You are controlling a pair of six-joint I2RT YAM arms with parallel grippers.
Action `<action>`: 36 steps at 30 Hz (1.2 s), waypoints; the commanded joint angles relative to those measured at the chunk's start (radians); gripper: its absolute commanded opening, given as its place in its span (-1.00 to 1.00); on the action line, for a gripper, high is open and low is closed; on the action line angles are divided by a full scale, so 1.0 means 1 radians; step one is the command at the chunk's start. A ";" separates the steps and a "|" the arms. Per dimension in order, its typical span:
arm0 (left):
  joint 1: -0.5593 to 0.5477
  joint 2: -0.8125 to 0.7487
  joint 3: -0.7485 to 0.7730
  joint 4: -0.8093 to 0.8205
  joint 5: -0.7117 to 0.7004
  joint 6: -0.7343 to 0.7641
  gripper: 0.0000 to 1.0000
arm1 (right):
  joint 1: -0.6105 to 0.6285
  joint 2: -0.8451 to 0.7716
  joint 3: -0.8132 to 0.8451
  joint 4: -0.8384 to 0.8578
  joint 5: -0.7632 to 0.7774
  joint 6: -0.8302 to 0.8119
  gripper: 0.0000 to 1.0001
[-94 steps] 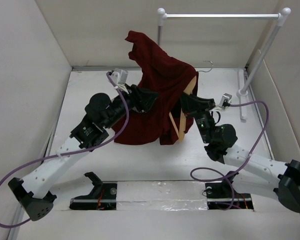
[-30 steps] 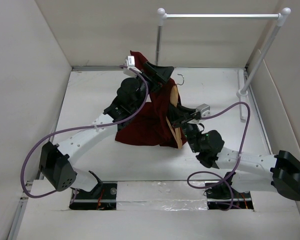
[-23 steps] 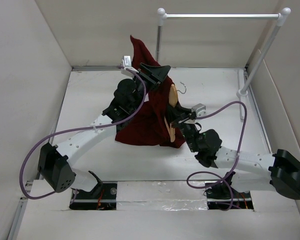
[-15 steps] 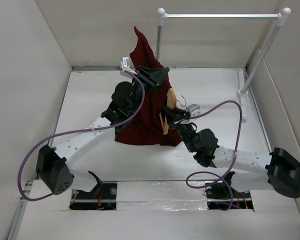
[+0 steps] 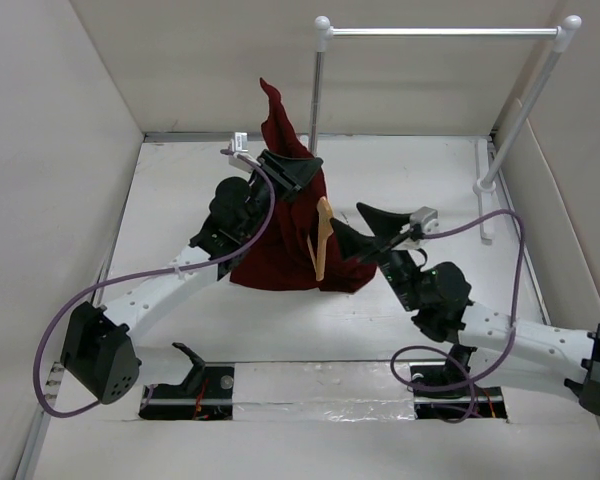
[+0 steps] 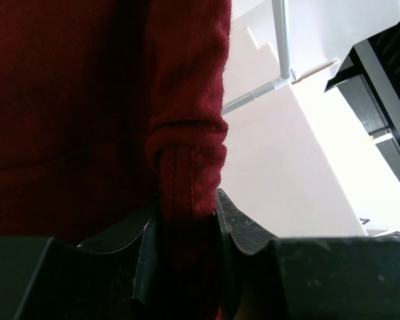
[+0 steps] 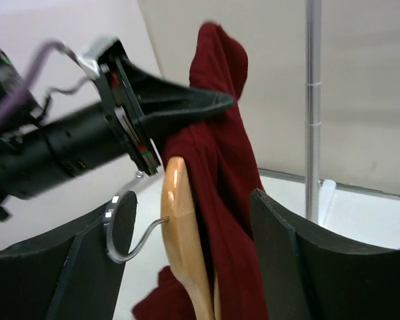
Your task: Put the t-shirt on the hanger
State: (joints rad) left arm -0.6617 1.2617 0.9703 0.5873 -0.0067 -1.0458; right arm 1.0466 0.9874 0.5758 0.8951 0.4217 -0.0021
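The maroon t-shirt (image 5: 285, 225) hangs in the air from my left gripper (image 5: 298, 168), which is shut on a fold of its cloth (image 6: 187, 200). One corner of the shirt sticks up above the gripper and its lower part rests on the table. The tan wooden hanger (image 5: 322, 240) stands upright against the shirt's right side, partly inside the cloth. In the right wrist view the hanger (image 7: 183, 247) and its metal hook (image 7: 123, 243) lie between my fingers without touching them. My right gripper (image 5: 346, 220) is open, just right of the hanger.
The white-and-silver clothes rail (image 5: 440, 32) stands at the back right, with one post (image 5: 315, 90) just behind the shirt and its foot (image 5: 485, 190) at the right. White walls enclose the table on the left, back and right.
My right gripper has opened, let go of the hanger and drawn back to the right. The hanger stays upright in the shirt. My left gripper has shifted slightly left, still holding the shirt high.
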 commanded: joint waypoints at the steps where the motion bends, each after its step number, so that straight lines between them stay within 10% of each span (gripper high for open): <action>1: 0.039 -0.097 0.001 0.123 0.088 -0.037 -1.00 | 0.001 -0.108 -0.075 -0.110 -0.043 0.145 0.46; 3: 0.039 -0.108 0.005 0.120 0.091 -0.034 -1.00 | 0.001 -0.156 -0.134 -0.117 -0.044 0.157 0.03; 4: 0.039 -0.111 0.011 0.111 0.100 -0.028 -1.00 | 0.001 -0.199 -0.187 -0.143 -0.040 0.171 -0.68; 5: 0.039 -0.113 0.013 0.103 0.100 -0.026 -1.00 | 0.001 -0.217 -0.209 -0.143 -0.026 0.185 -0.96; 10: 0.048 -0.145 -0.007 0.114 0.109 -0.034 -1.00 | 0.001 -0.233 -0.281 -0.254 -0.015 0.257 -1.00; 15: 0.048 -0.157 -0.022 0.126 0.143 -0.046 -1.00 | -0.008 -0.175 -0.197 -0.515 0.038 0.315 0.01; 24: 0.066 -0.186 -0.028 0.106 0.172 -0.048 -1.00 | -0.039 -0.046 -0.111 -0.559 0.075 0.260 0.04; 30: 0.077 -0.202 -0.035 0.101 0.186 -0.057 -1.00 | -0.059 0.072 -0.045 -0.556 -0.021 0.231 -0.14; 31: 0.077 -0.202 -0.038 0.106 0.189 -0.060 -1.00 | -0.059 0.080 -0.042 -0.558 -0.026 0.231 -0.30; 32: 0.077 -0.205 -0.042 0.117 0.191 -0.063 -1.00 | -0.059 0.085 -0.039 -0.561 -0.017 0.235 -0.86; 36: 0.114 -0.185 0.007 0.115 0.230 -0.071 -1.00 | -0.059 0.042 -0.073 -0.581 -0.027 0.301 -1.00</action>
State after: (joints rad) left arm -0.5766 1.1004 0.9241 0.5861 0.1791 -1.0927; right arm 0.9894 1.0660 0.4927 0.3161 0.4152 0.2676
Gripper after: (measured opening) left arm 0.232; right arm 0.029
